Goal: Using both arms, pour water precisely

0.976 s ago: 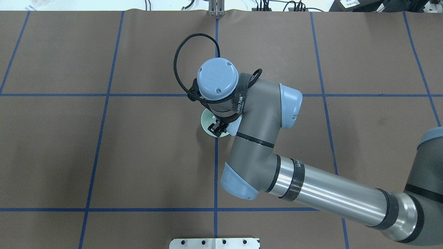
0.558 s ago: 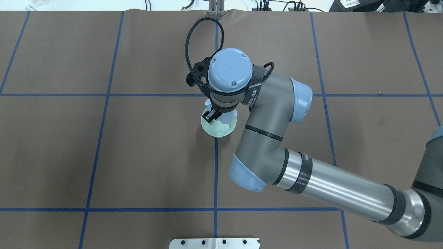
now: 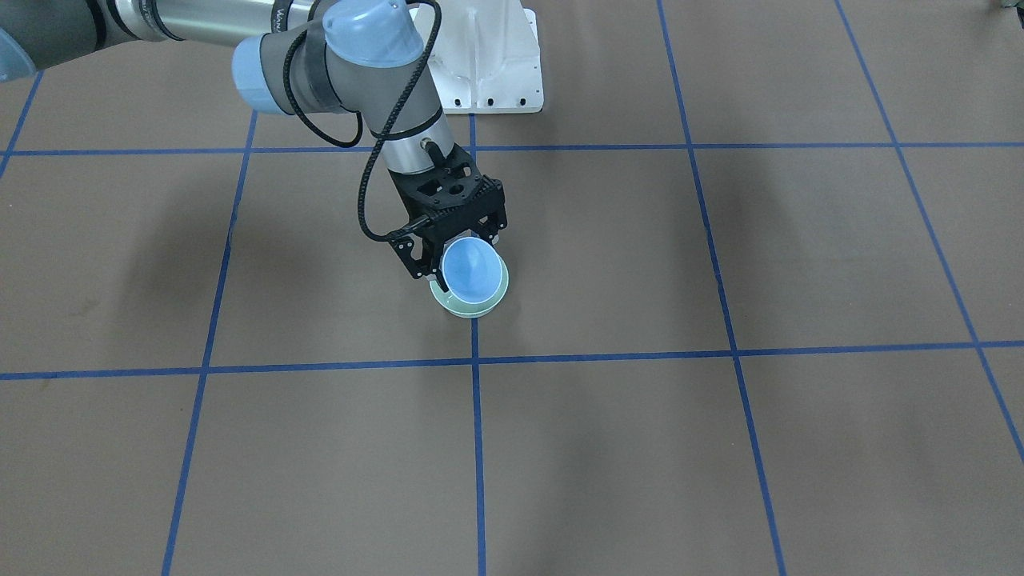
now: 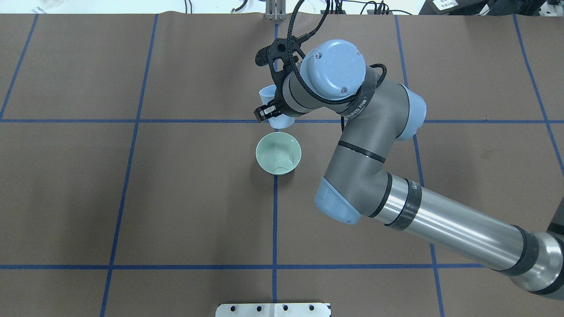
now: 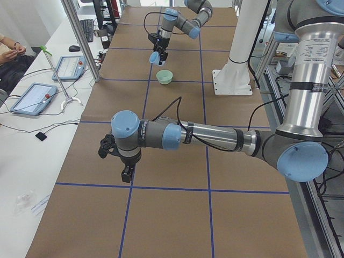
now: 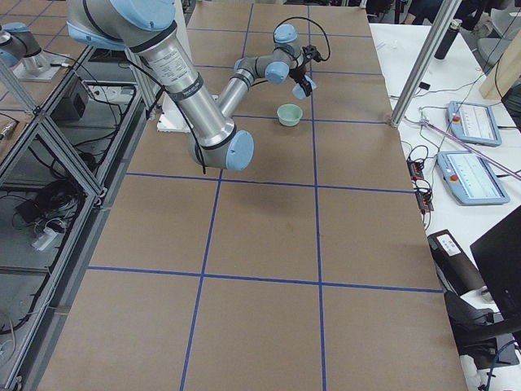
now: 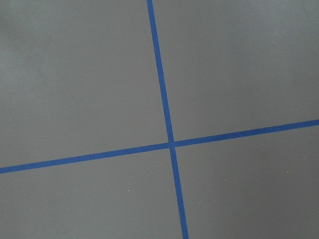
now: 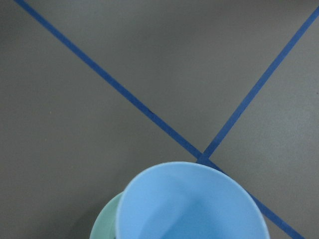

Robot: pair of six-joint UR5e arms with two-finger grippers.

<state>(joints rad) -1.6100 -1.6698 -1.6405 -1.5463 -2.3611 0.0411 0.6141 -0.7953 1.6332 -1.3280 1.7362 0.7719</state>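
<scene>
In the front-facing view, the blue cup (image 3: 474, 270) is seen clamped between the fingers of the right gripper (image 3: 458, 254). It is raised and tipped, mouth toward the camera, higher than the green bowl (image 3: 472, 309) but off to its side, not over it.

In the overhead view, the cup is shown just beyond the bowl's far rim, and the water (image 4: 276, 159) is made out in the bowl as a faint rippled outline.

In the left-side view, the left arm (image 5: 215, 137) is held high over the table (image 5: 172, 215), well apart from the bowl. It cannot be told whether the left gripper (image 5: 127, 173) is open or closed.

In the left wrist view, only crossing tape lines (image 7: 169, 144) are shown.

In the right wrist view, no water can be discerned inside the cup.
</scene>
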